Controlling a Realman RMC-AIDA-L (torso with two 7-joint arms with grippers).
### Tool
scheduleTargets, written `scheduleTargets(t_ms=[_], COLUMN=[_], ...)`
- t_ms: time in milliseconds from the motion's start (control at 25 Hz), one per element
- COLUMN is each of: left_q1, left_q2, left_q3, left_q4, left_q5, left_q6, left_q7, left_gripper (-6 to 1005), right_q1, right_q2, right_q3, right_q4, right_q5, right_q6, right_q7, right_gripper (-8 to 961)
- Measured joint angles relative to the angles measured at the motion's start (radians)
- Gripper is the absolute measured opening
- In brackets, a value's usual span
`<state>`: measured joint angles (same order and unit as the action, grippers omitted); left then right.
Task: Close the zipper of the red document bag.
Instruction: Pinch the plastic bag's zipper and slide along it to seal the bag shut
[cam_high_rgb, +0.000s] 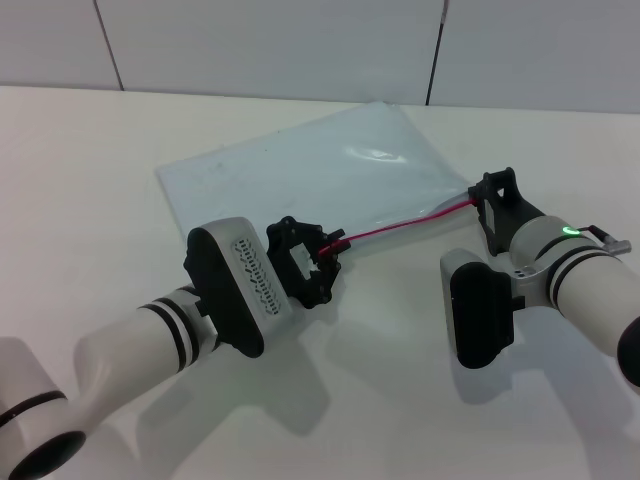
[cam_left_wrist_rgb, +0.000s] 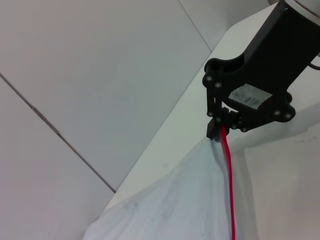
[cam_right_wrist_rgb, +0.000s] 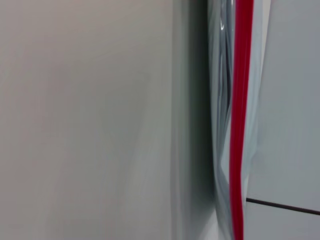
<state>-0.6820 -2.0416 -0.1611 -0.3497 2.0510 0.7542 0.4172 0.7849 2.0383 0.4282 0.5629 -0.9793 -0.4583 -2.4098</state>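
While the whitish document bag (cam_high_rgb: 310, 170) lies flat on the white bench (cam_high_rgb: 90, 170), its zipper (cam_high_rgb: 400, 227) is pinched at both ends: the left gripper (cam_high_rgb: 325, 255) is closed on the near end, the right gripper (cam_high_rgb: 483, 200) on the far corner. A grey panelled wall (cam_high_rgb: 300, 40) is seen behind.

Whitish document bag (cam_high_rgb: 320, 170) flat on surface (cam_high_rgb: 90, 180); zipper (cam_high_rgb: 400, 225) along near edge, left gripper (cam_high_rgb: 325, 262) at left end, right gripper (cam_high_rgb: 485, 205) at right.
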Motion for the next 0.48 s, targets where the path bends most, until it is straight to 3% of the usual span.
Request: scheduleTargets(t_ms=[480], left_q1=[0.043], left_q2=[0.002], left_q3=[0.000], left_q4=[-0.051], left_q5=[0.000], left_q6=[0.006], left_q7=[0.045], left_gripper=[185], right_q1=[-0.001], right_q2=[0.000], right_q3=[0.000], right_q4=[-0.004], right_q5=[0.003], right_q6=[-0.002], right_q7=[0.015], right_gripper=[17])
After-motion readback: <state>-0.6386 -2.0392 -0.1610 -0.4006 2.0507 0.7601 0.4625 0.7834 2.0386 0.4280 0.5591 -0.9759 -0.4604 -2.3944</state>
